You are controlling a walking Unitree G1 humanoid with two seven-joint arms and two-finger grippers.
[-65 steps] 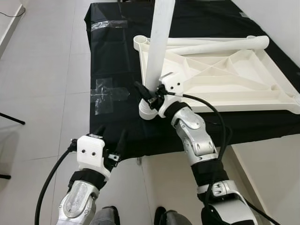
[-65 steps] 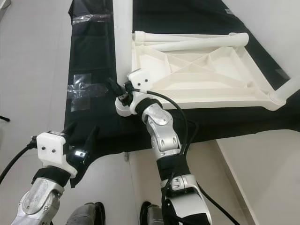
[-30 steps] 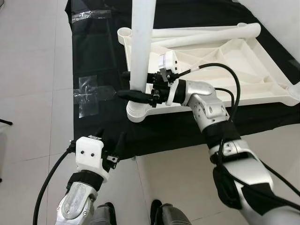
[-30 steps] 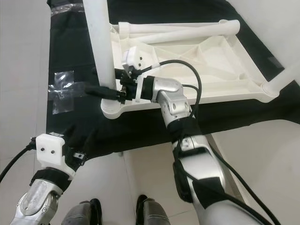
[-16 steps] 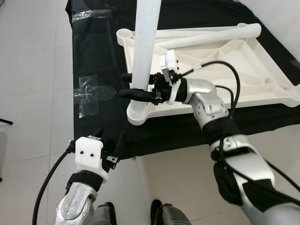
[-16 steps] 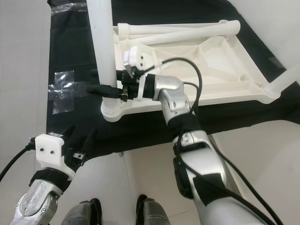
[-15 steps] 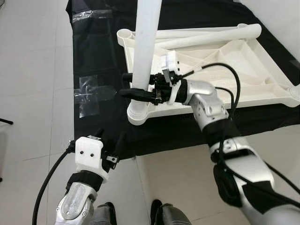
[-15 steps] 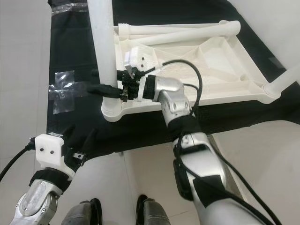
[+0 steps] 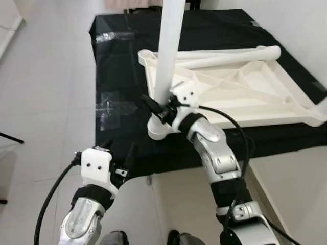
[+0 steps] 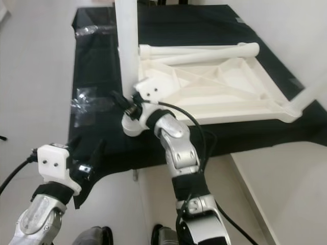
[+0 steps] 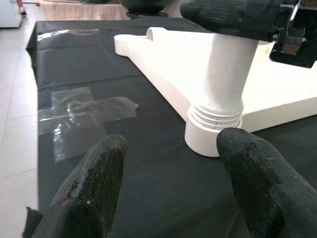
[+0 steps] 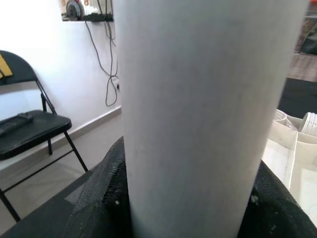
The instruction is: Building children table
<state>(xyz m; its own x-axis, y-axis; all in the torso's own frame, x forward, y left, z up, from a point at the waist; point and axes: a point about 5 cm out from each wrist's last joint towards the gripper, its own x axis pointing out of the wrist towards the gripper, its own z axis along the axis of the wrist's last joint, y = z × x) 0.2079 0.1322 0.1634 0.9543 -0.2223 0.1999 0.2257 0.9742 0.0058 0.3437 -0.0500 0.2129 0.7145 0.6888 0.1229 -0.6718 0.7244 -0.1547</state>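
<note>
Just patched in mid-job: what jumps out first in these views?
The tall white table leg stands upright in the near left corner socket of the upturned white tabletop, with the right hand clamped around it just above the threaded base. The tabletop lies on a black cloth; two more legs rest along its far edge. The left hand hovers open at the cloth's near edge.

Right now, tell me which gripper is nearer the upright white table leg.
Right. The right gripper is clamped around the leg near its base; the left gripper hovers open, short of it at the table edge.
</note>
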